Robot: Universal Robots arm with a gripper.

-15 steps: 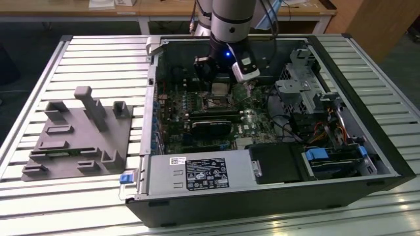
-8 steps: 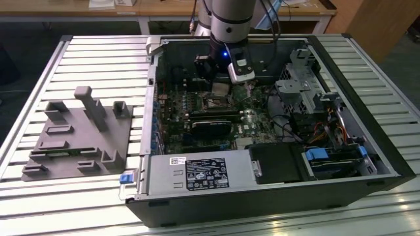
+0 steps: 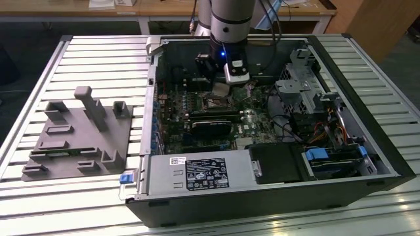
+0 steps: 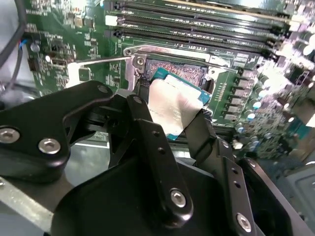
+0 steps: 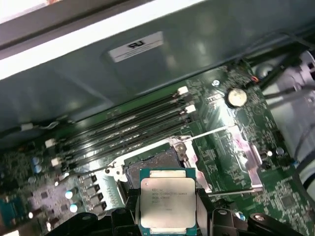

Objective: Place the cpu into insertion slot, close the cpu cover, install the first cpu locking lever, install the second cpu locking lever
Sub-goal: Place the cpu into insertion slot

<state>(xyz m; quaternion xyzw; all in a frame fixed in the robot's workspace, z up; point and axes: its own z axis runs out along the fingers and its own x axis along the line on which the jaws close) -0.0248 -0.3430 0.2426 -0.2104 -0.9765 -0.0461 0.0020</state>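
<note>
My gripper (image 3: 222, 87) hangs inside the open computer case, shut on the cpu (image 3: 221, 89). In both wrist views the black fingers (image 4: 142, 115) clamp two opposite sides of the cpu (image 4: 173, 105), whose dull silver top (image 5: 167, 200) faces the first wrist camera. The chip is tilted just above the insertion slot (image 5: 151, 166), a dark square socket (image 4: 179, 73) on the green board. The cpu cover (image 5: 235, 150) stands swung open beside the socket. A thin wire locking lever (image 5: 231, 190) is raised off the socket's edge.
Long black memory slots (image 5: 123, 130) run beside the socket. A black card (image 3: 211, 129), the power supply (image 3: 196, 173) and a drive cage (image 3: 303, 88) crowd the case. A grey fixture (image 3: 72, 132) sits on the slatted table at the exterior view's left.
</note>
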